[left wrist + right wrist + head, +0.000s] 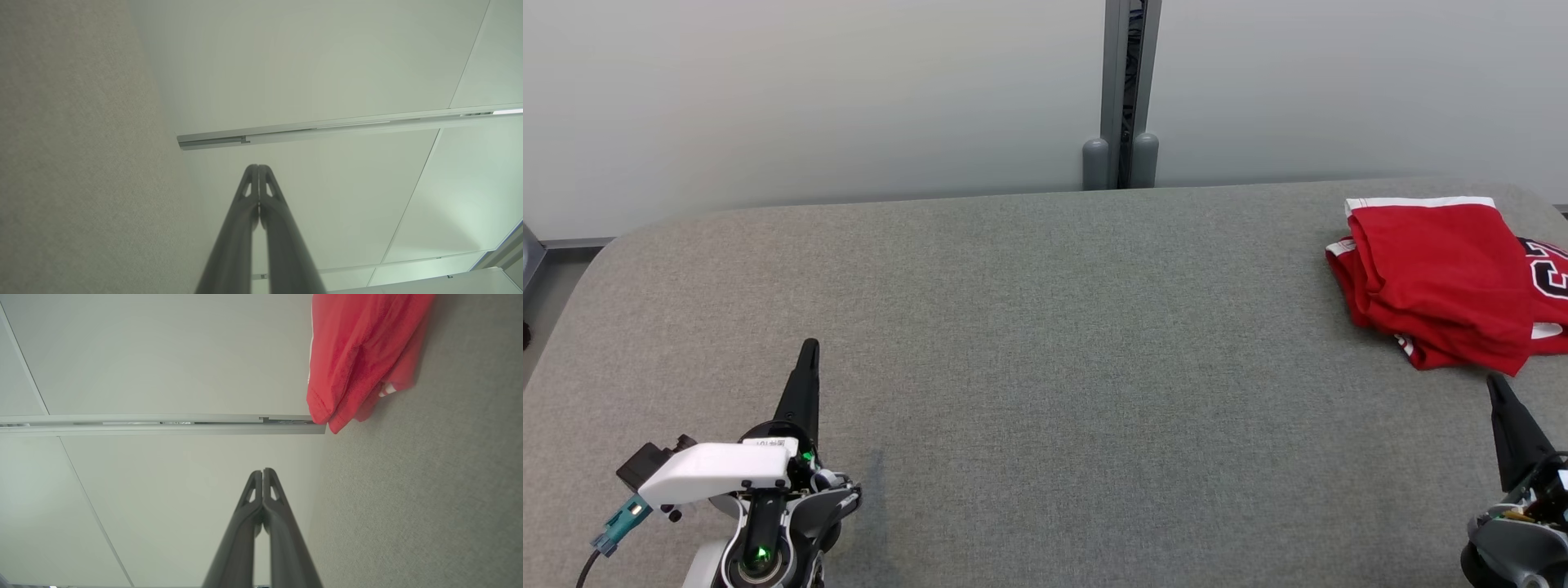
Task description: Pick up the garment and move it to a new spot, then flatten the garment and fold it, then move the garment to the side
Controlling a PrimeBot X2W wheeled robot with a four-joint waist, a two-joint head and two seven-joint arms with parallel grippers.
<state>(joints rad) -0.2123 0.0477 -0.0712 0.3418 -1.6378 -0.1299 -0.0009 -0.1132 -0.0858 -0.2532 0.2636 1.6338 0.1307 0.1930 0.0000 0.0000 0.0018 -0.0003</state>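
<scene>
Grey worktop has the red garment at 12 o'clock just past the right pincer, w/ the left pincer far off at the garment's 8 o'clock, both shut & empty.

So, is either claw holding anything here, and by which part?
Nothing is held. Left claw and right claw are shut and empty; the shirt lies apart on the table.
</scene>
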